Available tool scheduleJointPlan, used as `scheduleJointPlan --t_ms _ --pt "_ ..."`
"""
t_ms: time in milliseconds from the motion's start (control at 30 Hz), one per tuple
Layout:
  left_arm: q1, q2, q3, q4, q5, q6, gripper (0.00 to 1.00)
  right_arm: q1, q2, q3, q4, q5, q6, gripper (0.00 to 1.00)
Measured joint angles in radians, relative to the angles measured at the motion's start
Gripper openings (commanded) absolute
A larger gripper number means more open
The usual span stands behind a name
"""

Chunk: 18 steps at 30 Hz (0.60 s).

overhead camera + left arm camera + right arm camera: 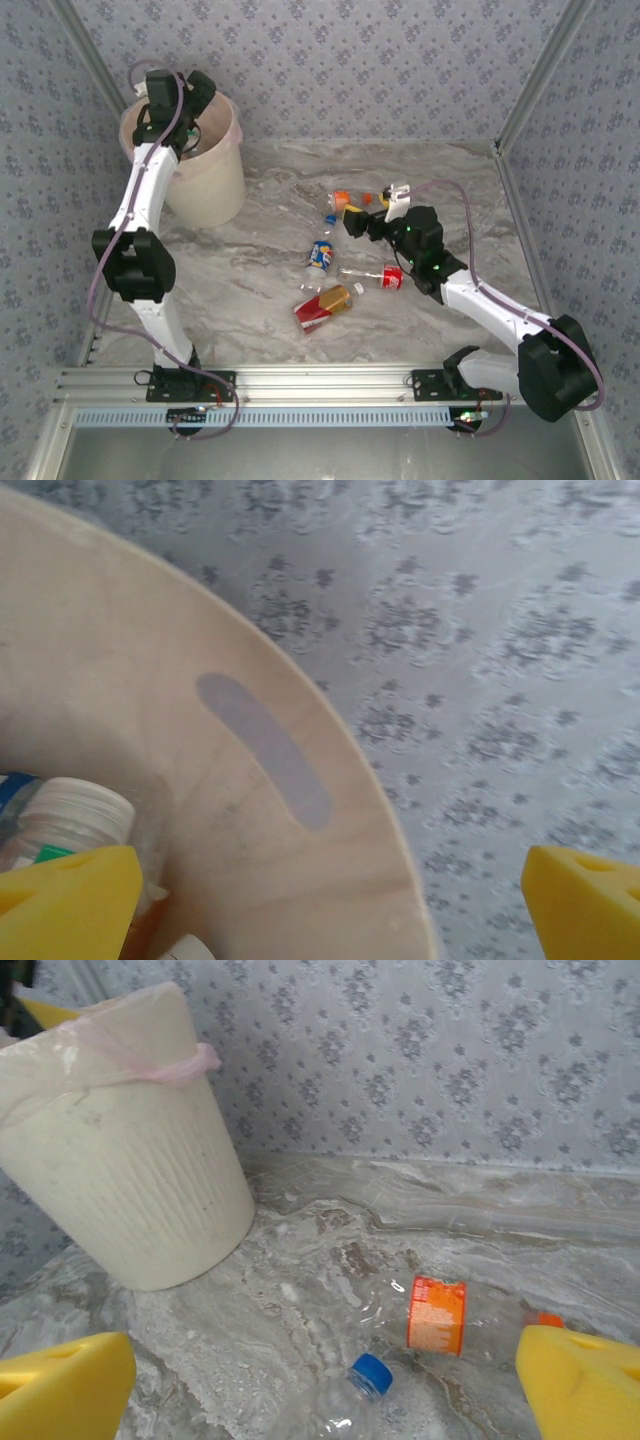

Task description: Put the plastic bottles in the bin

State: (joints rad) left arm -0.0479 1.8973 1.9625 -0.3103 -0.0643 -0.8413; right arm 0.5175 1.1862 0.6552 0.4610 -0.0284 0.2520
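Plastic bottles point(322, 307) litter the tabletop point(250, 290); others sit in the bin point(210, 185), far left.
My left jaws gape empty over the bin; my right jaws, wide and empty, hover near the orange-labelled bottle point(436, 1314) and should square across its body before closing.

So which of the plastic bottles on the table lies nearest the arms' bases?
The red-and-yellow plastic bottle, nearest the bottom edge; the blue-labelled bottle and clear red-labelled bottle lie farther back.
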Motion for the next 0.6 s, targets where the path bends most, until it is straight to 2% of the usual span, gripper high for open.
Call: scheduleJointPlan --t_ms 233,433,600 --pt "-0.034 -0.153 -0.146 0.087 0.072 0.077 0.98 -0.027 0.000 -0.005 -0.112 0.111 0.072 1.00" --pt "-0.133 -0.251 -0.251 0.128 0.110 0.187 0.98 -0.047 -0.025 -0.003 -0.278 0.166 0.170 1.00" --pt "-0.209 -0.313 -0.358 0.177 0.187 0.255 0.98 -0.060 -0.047 0.044 -0.497 0.202 0.294 1.00"
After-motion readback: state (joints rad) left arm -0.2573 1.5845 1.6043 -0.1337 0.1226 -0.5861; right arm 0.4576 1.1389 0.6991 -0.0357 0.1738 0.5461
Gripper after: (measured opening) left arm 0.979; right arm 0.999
